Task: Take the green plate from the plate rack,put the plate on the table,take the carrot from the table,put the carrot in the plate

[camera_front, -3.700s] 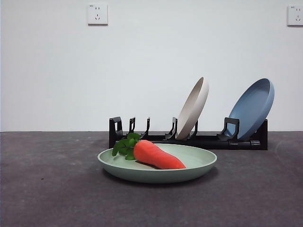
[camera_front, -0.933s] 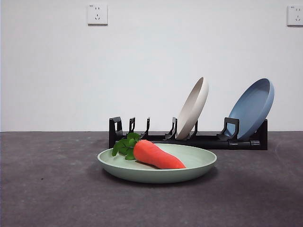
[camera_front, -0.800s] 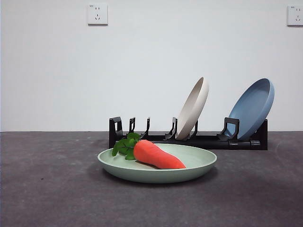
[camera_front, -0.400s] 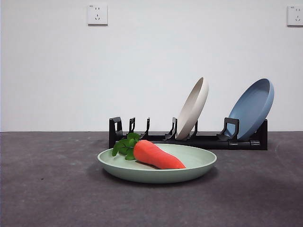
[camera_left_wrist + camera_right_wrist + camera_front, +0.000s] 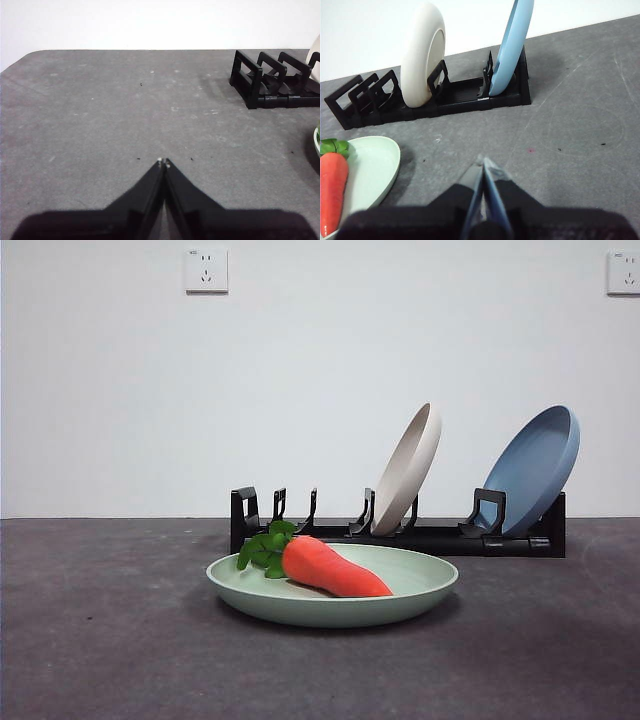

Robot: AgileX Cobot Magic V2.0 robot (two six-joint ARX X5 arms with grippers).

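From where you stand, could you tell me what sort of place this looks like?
Probably a lab test bench, not a kitchen: a bare grey table, a plain white wall with sockets, and a toy carrot on a green plate.

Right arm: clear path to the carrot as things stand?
Probably yes. The carrot lies uncovered in the green plate, well to the left of the right gripper, with only bare table between. Its jaws are shut and would need to open first.
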